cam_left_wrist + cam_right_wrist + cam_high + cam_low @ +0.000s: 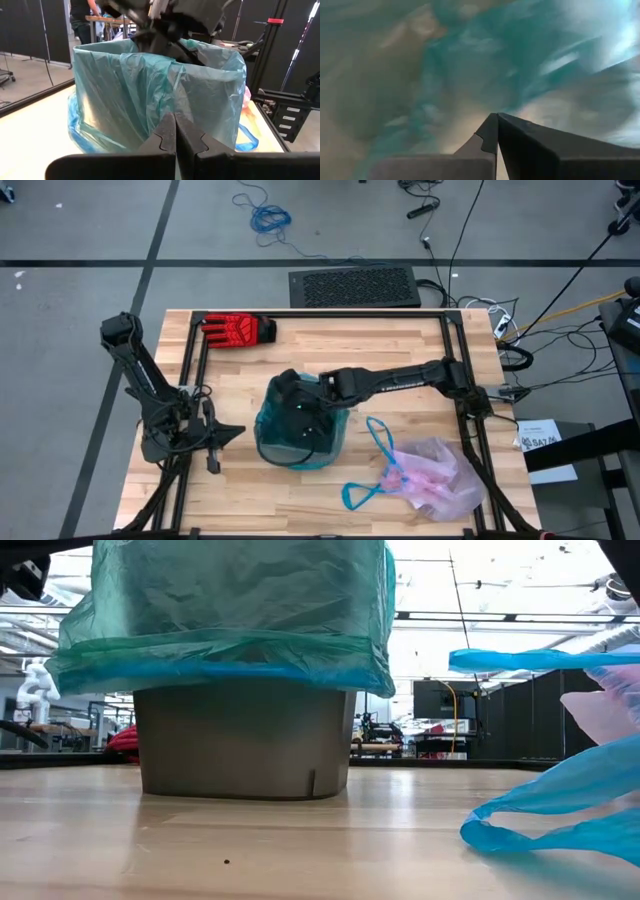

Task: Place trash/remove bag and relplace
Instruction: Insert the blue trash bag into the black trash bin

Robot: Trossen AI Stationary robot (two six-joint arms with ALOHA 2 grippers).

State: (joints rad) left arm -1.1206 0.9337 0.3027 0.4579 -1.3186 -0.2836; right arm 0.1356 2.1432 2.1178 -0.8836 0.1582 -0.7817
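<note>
1. Left pincer (232, 433): held well above the counter (400, 340) at its left side, its fingers pressed together and grasping nothing. It points toward the bin and stands near it without touching it. In the left wrist view the two dark fingers (167, 134) meet edge to edge, with the bin straight ahead.

2. Red glove (238, 329): lying flat near the far left corner of the counter, well apart from both arms.

3. Bin (245, 740): a grey tub standing upright near the middle of the counter. It is lined with a teal-green bag (335, 438), whose edge is folded out over the rim and hangs partway down the outer wall.

4. Right pincer (290, 408): reaching across from the right side of the counter and pushed down into the mouth of the lined bin. Its fingers (492, 131) are clenched, and the right wrist view shows only teal-green plastic around them. Whether any fold is caught between them cannot be told.

5. Pink-white bag (440, 480): lying crumpled on the counter to the right of the bin, near the front right corner and outside the bin. Its blue drawstring loops (380, 442) trail toward the bin. It is touched by neither pincer.
</note>
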